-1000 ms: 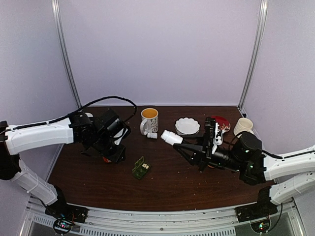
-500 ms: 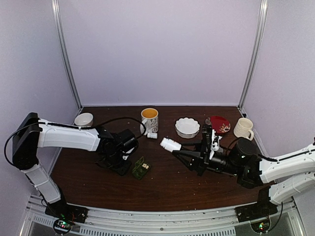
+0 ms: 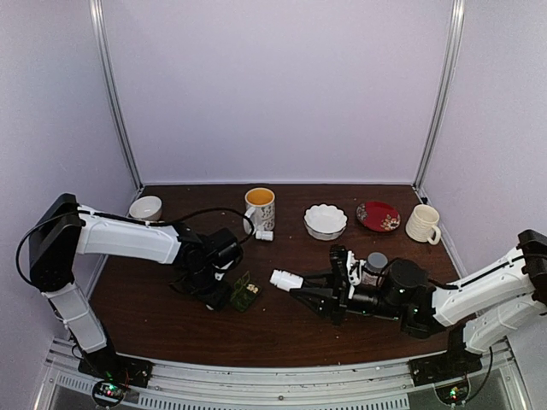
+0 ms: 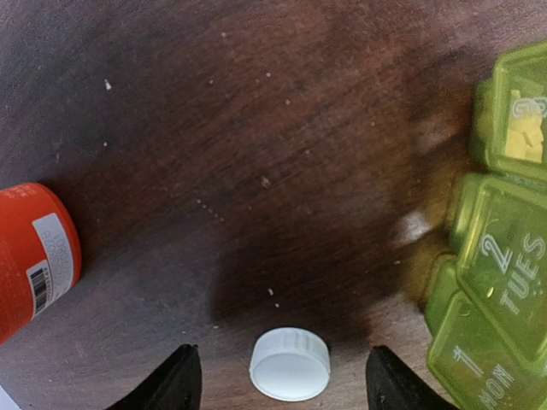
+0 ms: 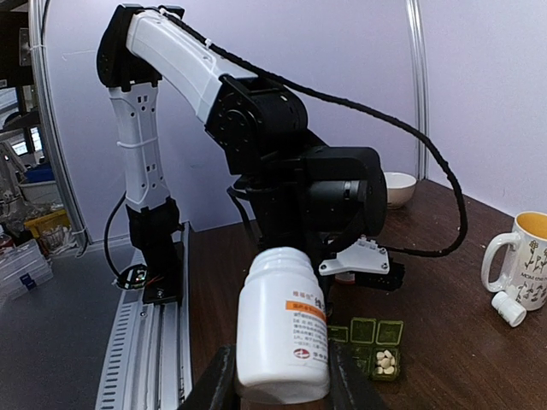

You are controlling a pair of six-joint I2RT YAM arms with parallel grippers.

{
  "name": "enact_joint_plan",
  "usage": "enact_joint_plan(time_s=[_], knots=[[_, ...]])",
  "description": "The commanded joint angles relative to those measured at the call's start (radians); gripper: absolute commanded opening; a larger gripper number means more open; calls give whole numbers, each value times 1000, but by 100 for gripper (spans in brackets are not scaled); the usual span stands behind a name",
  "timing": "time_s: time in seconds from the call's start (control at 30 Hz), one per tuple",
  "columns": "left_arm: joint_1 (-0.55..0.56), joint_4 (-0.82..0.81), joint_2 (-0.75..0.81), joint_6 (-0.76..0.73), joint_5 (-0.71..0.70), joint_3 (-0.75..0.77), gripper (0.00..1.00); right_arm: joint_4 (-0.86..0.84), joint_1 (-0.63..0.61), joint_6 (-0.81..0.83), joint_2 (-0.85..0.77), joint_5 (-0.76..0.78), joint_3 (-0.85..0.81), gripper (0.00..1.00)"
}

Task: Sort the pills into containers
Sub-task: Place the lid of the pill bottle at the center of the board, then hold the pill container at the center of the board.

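The green pill box point(image 3: 246, 295) lies open mid-table. In the left wrist view its lids point(image 4: 504, 282) read MON and TUES, and one compartment holds pale pills point(image 4: 523, 137). My left gripper point(image 3: 220, 292) hangs just left of the box, open. A white cap point(image 4: 291, 365) lies flat on the table between its fingers point(image 4: 182, 380), touching neither. My right gripper point(image 3: 309, 290) is shut on a capless white bottle point(image 3: 286, 279), held on its side, mouth toward the box. From the right wrist the bottle point(image 5: 282, 325) stands before the box point(image 5: 367, 342).
An orange bottle point(image 4: 26, 256) lies left of the cap. At the back stand a white bowl point(image 3: 145, 207), a mug point(image 3: 259, 207), a tiny white bottle point(image 3: 264, 235), a scalloped bowl point(image 3: 326, 220), a red plate point(image 3: 378, 215) and a cream mug point(image 3: 422, 223). A dark-lidded jar point(image 3: 374, 265) stands by the right arm.
My left arm came down beside the pill box; its jaws opened and the white cap now lies on the table. My right arm lowered the white bottle.
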State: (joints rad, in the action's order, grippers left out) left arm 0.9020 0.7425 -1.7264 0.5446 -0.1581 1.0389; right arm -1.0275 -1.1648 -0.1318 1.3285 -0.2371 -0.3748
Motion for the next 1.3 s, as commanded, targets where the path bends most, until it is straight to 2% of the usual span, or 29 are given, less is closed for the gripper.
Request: enact_joint_plan(time_s=[0.0,0.27,0.3,0.37,0.4,0.57,0.63,0.7,0.8,0.97,1.1,1.27], knots=[[-9,14,44,11,-18,10,71,-119,-13,-11,53,12,10,1],[-9,89,181,35,-64,23,78,-118,-25,-27,108,48,-9,1],[-10,92,207,37,-66,25,80,-119,-27,-29,111,54,-9,2],[-9,71,259,20,-44,27,96,-114,-30,-29,116,62,-11,1],[-9,56,286,14,-37,27,97,-109,-29,-29,116,60,-13,0],[-9,-89,392,-21,18,-29,98,-121,-31,-39,134,55,-17,0],[-9,-146,396,-29,81,-46,94,-121,-33,-39,141,54,-21,0],[-9,-180,377,-34,149,-42,89,-109,-33,-38,145,52,-26,0],[-5,-204,329,-41,220,-27,87,-95,-34,-40,143,57,-31,0],[-3,-226,264,-63,234,-8,86,-99,-35,-28,129,53,-23,0],[-3,-215,194,-77,238,16,79,-99,-35,-17,123,52,-18,0],[-3,-193,118,-69,230,37,75,-102,-35,-20,122,59,-11,0]])
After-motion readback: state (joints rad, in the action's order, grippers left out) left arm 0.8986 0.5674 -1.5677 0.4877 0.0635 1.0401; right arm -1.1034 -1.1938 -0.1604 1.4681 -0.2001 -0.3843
